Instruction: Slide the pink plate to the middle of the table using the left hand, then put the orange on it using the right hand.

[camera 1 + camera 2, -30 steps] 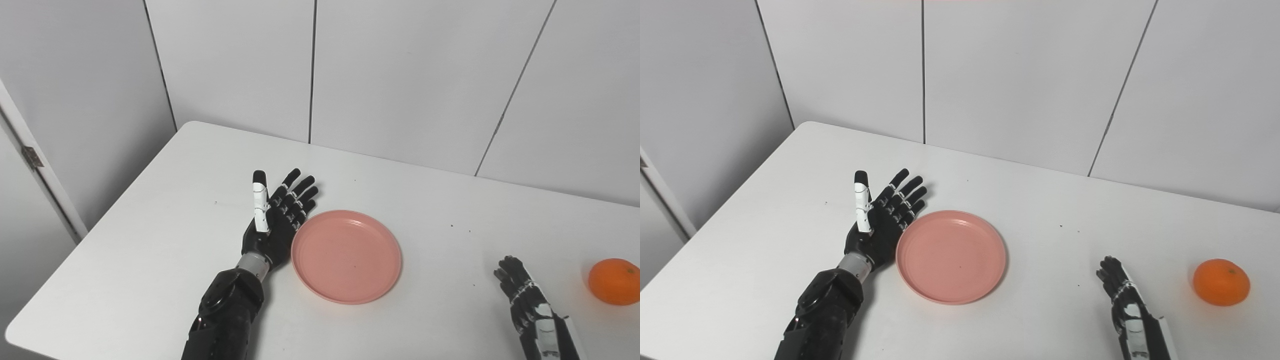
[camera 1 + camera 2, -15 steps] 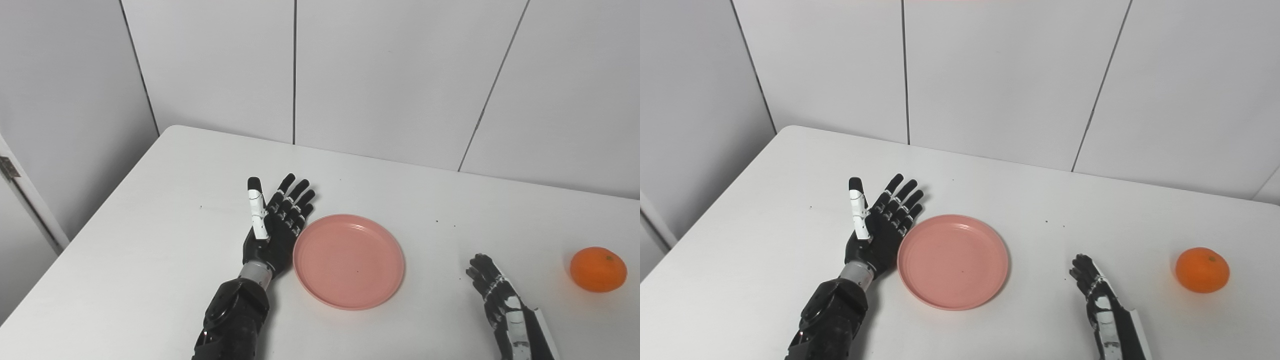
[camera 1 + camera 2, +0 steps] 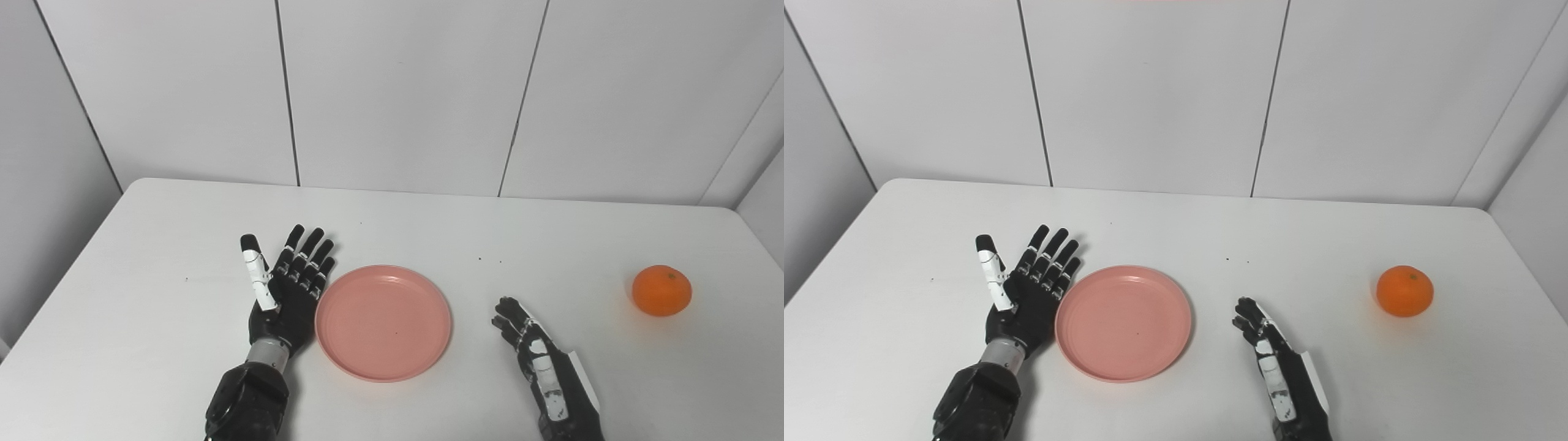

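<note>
Left eye view: both robot hands empty, fingers apart; left robot hand (image 3: 283, 294) against pink plate (image 3: 384, 321) may overshove it, while round orange (image 3: 662, 290) may roll from right robot hand (image 3: 539, 355) across bench (image 3: 153, 294).

Both arms come up from the bottom edge, black-cased, each ending in a black hand with white segments. The left hand (image 3: 283, 294) is open, palm facing up, its fingers (image 3: 306, 260) straight, slightly spread and pointing away from the robot, the thumb (image 3: 255, 274) raised and spread off to the left; it holds nothing. A silver wrist band joins it to the bulky dark forearm below. The right hand (image 3: 531, 349) lies low over the surface, angled up and to the left, its fingers (image 3: 507, 311) slightly curled and apart, empty as well. A white strip runs along its back and forearm.
</note>
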`<state>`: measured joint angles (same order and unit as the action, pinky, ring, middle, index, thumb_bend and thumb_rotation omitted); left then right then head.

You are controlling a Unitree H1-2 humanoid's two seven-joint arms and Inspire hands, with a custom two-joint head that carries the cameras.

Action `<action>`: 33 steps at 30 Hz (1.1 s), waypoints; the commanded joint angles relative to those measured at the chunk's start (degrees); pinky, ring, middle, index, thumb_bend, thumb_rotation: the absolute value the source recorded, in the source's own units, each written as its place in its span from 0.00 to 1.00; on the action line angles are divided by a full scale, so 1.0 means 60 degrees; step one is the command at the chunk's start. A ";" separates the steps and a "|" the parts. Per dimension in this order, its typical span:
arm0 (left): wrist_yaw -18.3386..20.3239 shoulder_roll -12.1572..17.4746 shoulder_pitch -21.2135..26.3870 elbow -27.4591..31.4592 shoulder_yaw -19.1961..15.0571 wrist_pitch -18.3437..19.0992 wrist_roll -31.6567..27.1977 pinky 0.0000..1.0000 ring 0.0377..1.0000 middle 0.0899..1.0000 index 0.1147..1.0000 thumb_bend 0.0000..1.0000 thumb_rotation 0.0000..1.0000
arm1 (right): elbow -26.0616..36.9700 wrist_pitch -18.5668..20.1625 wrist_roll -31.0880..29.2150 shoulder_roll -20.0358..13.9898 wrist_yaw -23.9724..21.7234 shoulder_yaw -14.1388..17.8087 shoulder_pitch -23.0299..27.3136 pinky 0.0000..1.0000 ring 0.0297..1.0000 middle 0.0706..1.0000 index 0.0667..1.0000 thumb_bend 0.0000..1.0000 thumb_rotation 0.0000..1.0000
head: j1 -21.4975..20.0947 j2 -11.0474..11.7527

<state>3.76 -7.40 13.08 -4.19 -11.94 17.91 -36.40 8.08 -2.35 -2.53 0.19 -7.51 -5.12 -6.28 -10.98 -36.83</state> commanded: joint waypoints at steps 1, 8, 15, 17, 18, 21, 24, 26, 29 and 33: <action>-0.0419 0.0002 -0.0383 -0.0298 0.0001 0.0962 0.0015 1.00 0.93 0.90 0.94 0.85 0.93 | -0.0261 0.0150 0.0078 0.0246 0.0158 -0.0159 -0.0182 0.95 0.88 0.89 0.87 0.95 0.96 | -0.0085 0.0008; -0.0407 0.0165 -0.0291 -0.0272 -0.0014 0.1148 -0.0103 1.00 0.93 0.90 0.94 0.85 0.92 | -0.0349 0.0225 0.0410 0.0513 0.0363 -0.0376 -0.0061 0.94 0.88 0.89 0.87 0.94 0.98 | -0.0945 -0.0005; -0.0316 0.0328 -0.0198 -0.0273 -0.0058 0.1309 -0.0255 1.00 0.96 0.92 0.98 0.86 0.94 | -0.0567 0.0093 0.0636 0.0736 0.0543 -0.0576 0.0108 0.96 0.89 0.90 0.86 0.95 0.98 | -0.1557 -0.0017; -0.0258 0.0335 -0.0163 -0.0356 -0.0071 0.1297 -0.0387 1.00 0.97 0.93 0.98 0.86 0.92 | -0.0581 0.0078 0.0638 0.0776 0.0575 -0.0616 0.0130 0.94 0.88 0.90 0.86 0.94 0.98 | -0.1628 -0.0029; -0.0245 0.0333 -0.0152 -0.0387 -0.0065 0.1283 -0.0419 1.00 0.97 0.92 0.98 0.86 0.91 | -0.0584 0.0063 0.0617 0.0793 0.0576 -0.0635 0.0139 0.94 0.88 0.90 0.86 0.94 0.98 | -0.1690 -0.0041; -0.0225 0.0361 -0.0147 -0.0404 -0.0002 0.1284 -0.0425 1.00 0.97 0.92 0.98 0.86 0.91 | -0.0646 -0.0014 0.0648 0.0820 0.0598 -0.0699 0.0179 0.93 0.88 0.90 0.87 0.93 0.98 | -0.2042 -0.0026; -0.0250 0.0389 -0.0129 -0.0430 0.0025 0.1314 -0.0429 1.00 0.97 0.92 0.98 0.87 0.92 | -0.0730 -0.0020 0.0799 0.0857 0.0686 -0.0755 0.0231 0.94 0.88 0.90 0.87 0.95 0.98 | -0.2184 -0.0015; -0.0297 0.0401 -0.0085 -0.0490 -0.0028 0.1343 -0.0487 1.00 0.97 0.92 0.98 0.87 0.92 | -0.0758 0.0030 0.0869 0.0883 0.0743 -0.0786 0.0258 0.94 0.88 0.90 0.87 0.96 0.98 | -0.2233 -0.0010; -0.0282 0.0423 -0.0038 -0.0591 -0.0098 0.1366 -0.0602 1.00 0.97 0.92 0.98 0.86 0.91 | -0.0796 -0.0004 0.0821 0.0897 0.0722 -0.0790 0.0270 0.93 0.89 0.90 0.87 0.95 0.98 | -0.2254 -0.0009; -0.0246 0.0436 -0.0048 -0.0659 -0.0080 0.1319 -0.0638 1.00 0.97 0.93 0.99 0.86 0.92 | -0.0841 -0.0025 0.0789 0.0876 0.0716 -0.0771 0.0260 0.93 0.89 0.91 0.87 0.94 0.98 | -0.2302 0.0010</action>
<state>4.40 -4.99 14.43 -5.23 -12.50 21.99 -41.45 5.80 -2.25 2.79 4.66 -2.87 -9.10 -4.02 -24.87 -36.83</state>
